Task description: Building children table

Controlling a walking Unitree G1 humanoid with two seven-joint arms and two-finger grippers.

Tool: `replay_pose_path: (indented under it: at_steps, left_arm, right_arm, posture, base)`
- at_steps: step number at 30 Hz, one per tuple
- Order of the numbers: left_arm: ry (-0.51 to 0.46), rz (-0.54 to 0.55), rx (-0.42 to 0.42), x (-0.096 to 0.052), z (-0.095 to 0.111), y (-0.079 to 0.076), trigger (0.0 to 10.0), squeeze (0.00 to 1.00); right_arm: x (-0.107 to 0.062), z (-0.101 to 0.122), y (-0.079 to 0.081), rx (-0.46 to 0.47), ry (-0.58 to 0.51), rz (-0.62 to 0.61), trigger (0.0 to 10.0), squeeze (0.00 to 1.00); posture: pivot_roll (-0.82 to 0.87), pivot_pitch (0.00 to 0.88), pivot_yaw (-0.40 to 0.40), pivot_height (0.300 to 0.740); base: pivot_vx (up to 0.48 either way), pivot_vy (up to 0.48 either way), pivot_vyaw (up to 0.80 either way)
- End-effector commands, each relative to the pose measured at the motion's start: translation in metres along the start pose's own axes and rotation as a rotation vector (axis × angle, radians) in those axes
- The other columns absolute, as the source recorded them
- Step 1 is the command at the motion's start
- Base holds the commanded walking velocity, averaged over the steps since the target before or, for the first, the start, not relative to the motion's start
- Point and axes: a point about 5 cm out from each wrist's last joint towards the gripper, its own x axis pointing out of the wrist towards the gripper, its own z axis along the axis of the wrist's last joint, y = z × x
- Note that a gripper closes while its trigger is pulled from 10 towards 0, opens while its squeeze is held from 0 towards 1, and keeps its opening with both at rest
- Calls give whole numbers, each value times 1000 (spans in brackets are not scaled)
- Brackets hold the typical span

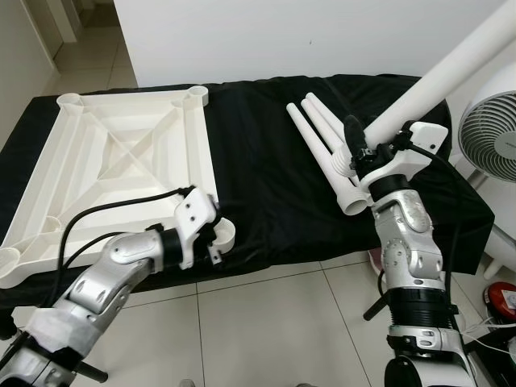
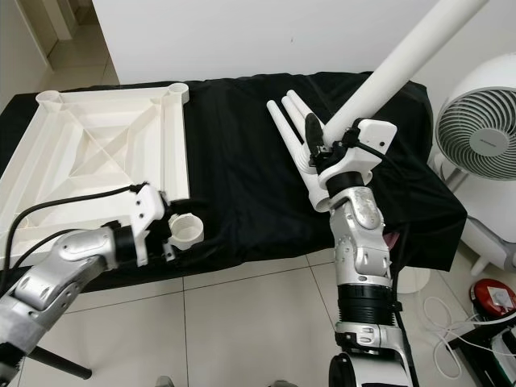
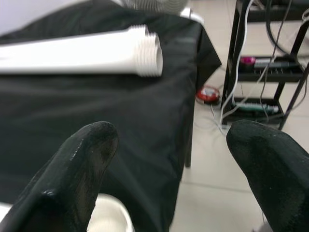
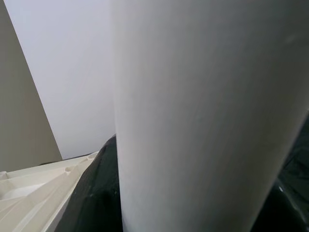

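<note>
White plastic everywhere on this one. From the left eye view, the tabletop (image 1: 113, 165) lies upside down on a black cloth (image 1: 266, 185), ribs facing up, with round leg sockets at its corners. The left gripper (image 1: 216, 242) sits right at the tabletop's near corner socket (image 1: 224, 234), beside the cloth's front edge. Three legs (image 1: 326, 149) lie side by side on the cloth, well apart from the tabletop on the robot's right. The right gripper (image 1: 355, 153) is clenched around a fourth leg (image 1: 451, 68), which tilts up and away from the tabletop, its lower end near the lying legs. A fan (image 1: 492, 133) stands beyond the cloth on that same side.

Right eye view is the same scene, and the socket (image 2: 187, 231) shows more clearly as an open white ring just beside the left arm's wrist.

Left wrist view: the two black fingers (image 3: 82, 169) are spread wide, holding nothing, with the socket's rim (image 3: 108, 215) just below them. Across the cloth a lying leg's threaded end (image 3: 145, 50) points outward. A black shelf (image 3: 270, 72) with cables stands on the floor past the cloth.

Right wrist view: the held leg (image 4: 203, 116) runs straight up the frame, with the tabletop's edge (image 4: 43, 186) low behind it.
</note>
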Motion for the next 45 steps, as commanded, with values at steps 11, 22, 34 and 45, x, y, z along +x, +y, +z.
replay_pose_path:
  at_steps: [11,22,34,45]
  left_arm:
    - [135,121,-43,-15,-30,20,10000,0]
    - [202,219,-59,-42,-45,43,10000,0]
    - [277,68,-31,-62,-53,35,10000,0]
    - [371,84,-14,-55,-70,36,10000,0]
  right_arm:
    - [0,7,0,-16,-26,14,10000,0]
    - [-2,7,-1,-20,-27,4,10000,0]
    - [-3,8,-4,-31,-22,2,10000,0]
    - [-1,8,-3,-37,-24,10,10000,0]
  posture:
    - [-105,0,40,740]
    - [-110,0,46,740]
    - [-103,0,42,740]
    - [-111,0,41,740]
  base:
    - [0,0,0]
    - [0,0,0]
    - [0,0,0]
    - [0,0,0]
